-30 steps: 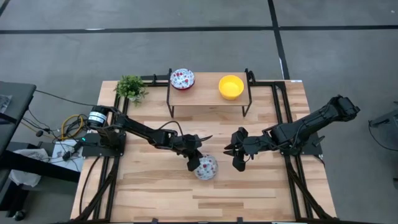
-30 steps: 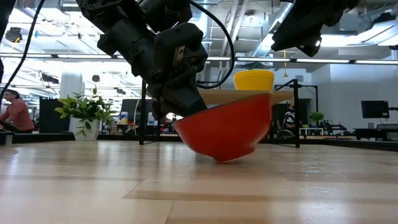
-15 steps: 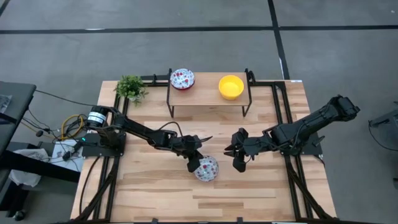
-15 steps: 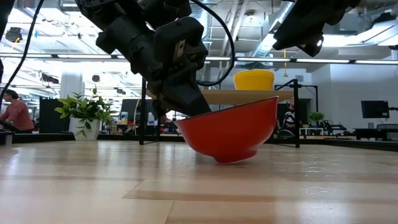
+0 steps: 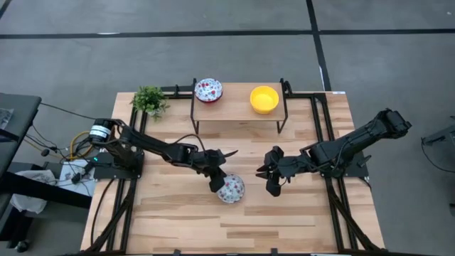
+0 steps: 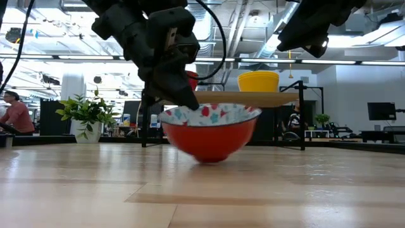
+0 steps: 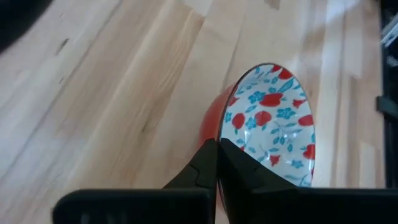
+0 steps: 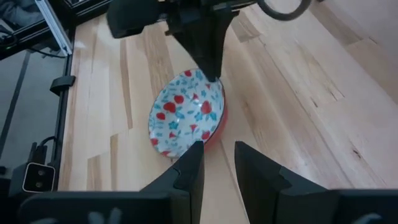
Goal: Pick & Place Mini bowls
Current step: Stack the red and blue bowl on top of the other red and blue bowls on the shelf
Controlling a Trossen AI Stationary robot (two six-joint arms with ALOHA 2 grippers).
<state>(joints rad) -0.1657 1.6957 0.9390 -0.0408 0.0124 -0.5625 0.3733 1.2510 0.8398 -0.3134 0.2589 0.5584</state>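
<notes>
- With the left gripper (image 5: 216, 182) pinched on the near rim of the floral bowl (image 5: 232, 189), one finger inside and one outside, the step in hand looks like turning the bowl upright on the table.
- Bowl sits on the table (image 5: 284, 220) in front of the shelf, roughly below its middle and well clear of it. In the low view the red underside (image 6: 209, 142) appears to rest on the wood, though a slight lift can't be ruled out.
- Jaws: left clamped shut on the rim, fingers (image 7: 214, 168) pressed together across the thin wall. Right gripper (image 5: 271, 179) hangs just beside the bowl, on the side away from the left arm, jaws apart, holding nothing.
- Shelf already carries another floral bowl (image 5: 208, 89) at one end and a yellow bowl (image 5: 264, 99) toward the other. The gap between them is the likely drop spot.
- Doing it well:
  - A one-sided rim pinch lets the bowl swing, so the turn upright should go slow.
  - Wrist level; the bowl will want to tip away from the pinch.
  - On the later carry, clear the shelf's front edge with margin, then come down between the two bowls without nudging either.
  - Steer clear of the shelf legs and the potted plant (image 5: 149, 99) off the shelf's end.
  - Right arm should move in toward the bowl next.
  - Release only once the base is seated flat.
</notes>
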